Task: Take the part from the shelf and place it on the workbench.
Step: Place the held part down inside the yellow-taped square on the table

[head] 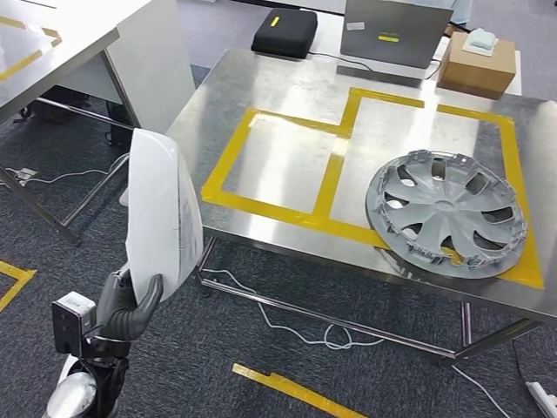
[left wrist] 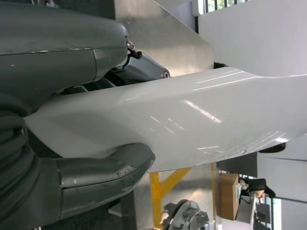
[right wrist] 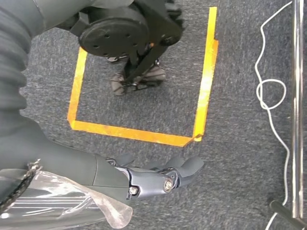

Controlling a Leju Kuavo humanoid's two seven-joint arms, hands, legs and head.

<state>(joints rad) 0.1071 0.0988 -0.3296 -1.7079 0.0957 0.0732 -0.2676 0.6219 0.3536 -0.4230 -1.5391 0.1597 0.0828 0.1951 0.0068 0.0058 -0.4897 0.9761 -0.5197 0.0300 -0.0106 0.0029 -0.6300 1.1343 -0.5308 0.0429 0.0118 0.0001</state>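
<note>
Gripped by the left hand (head: pixel 124 309) — a glossy white curved plastic panel (head: pixel 161 209), held upright off the near left corner of the stainless steel tabletop (head: pixel 289 87), over the dark carpet and not yet above the metal. Thumb (left wrist: pixel 105 175) pressed on one face, darker fingers (left wrist: pixel 141 67) closed on the other, pinching the panel near its lower end; probably gripped low so the broad upper part can be lowered flat onto the surface without the hand getting underneath. Judged mid-carry: part off the shelf, placement not yet done.

Hanging low over the carpet, the right hand (right wrist: pixel 152 179) — fingers stretched out and apart, holding nothing, beside an orange tape square on the floor (right wrist: pixel 141 132).

On the tabletop, yellow tape rectangles (head: pixel 328 187) marking out bays. In the right-hand bay, a grey plastic wheel cover (head: pixel 446 213), lapping over the tape at its near edge. Left-hand bay bare, so likely the free spot for the panel. At the far edge, well apart from the bays: a black zipped case (head: pixel 285 32), a grey open laptop (head: pixel 394 35) and a brown cardboard box (head: pixel 476 65). Under the frame, a white cable (head: pixel 296 326) looped on the carpet. To the left, a second table with a white desk behind it (head: pixel 150 61) — close to the carried part's path, so worth some room on the swing in.
</note>
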